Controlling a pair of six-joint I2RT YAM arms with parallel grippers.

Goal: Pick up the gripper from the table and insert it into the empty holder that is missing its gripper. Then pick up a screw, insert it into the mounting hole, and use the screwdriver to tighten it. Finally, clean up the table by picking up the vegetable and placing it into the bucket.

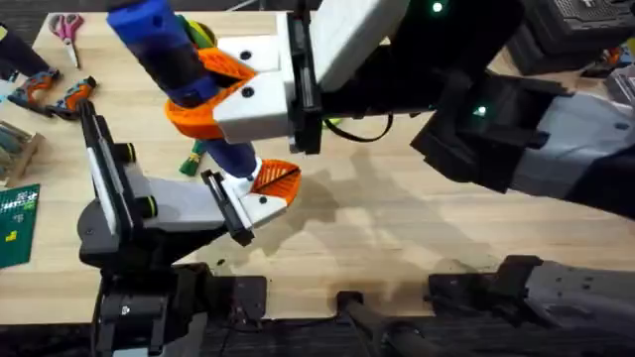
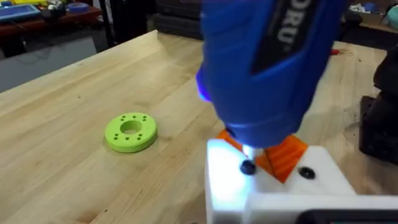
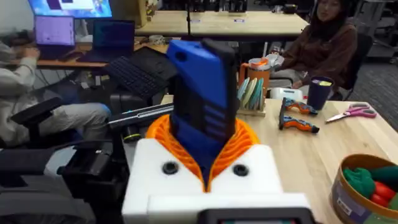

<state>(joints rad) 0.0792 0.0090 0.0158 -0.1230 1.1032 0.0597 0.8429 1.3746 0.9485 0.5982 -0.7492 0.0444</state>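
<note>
My right gripper (image 1: 223,94) reaches across from the right and is shut on the blue screwdriver (image 1: 169,55), which it holds slanted, tip down. In the left wrist view the screwdriver (image 2: 267,68) stands lit over a dark screw (image 2: 247,167) in the white holder (image 2: 230,180). The orange gripper wedge (image 2: 285,155) sits on that white block. My left gripper (image 1: 266,190) lies low on the table right under the tip. The green vegetable (image 1: 190,161) peeks out beside the screwdriver. The tan bucket (image 3: 364,186) holds green and red toys, and overhead it is mostly hidden behind the screwdriver.
A lime-green disc (image 2: 130,132) lies on the wood to the right of the left gripper. Scissors (image 1: 67,28) and orange-handled tools (image 1: 60,94) lie at the far left, with a green circuit board (image 1: 18,223) at the left edge. The right arm's bulk covers the upper right.
</note>
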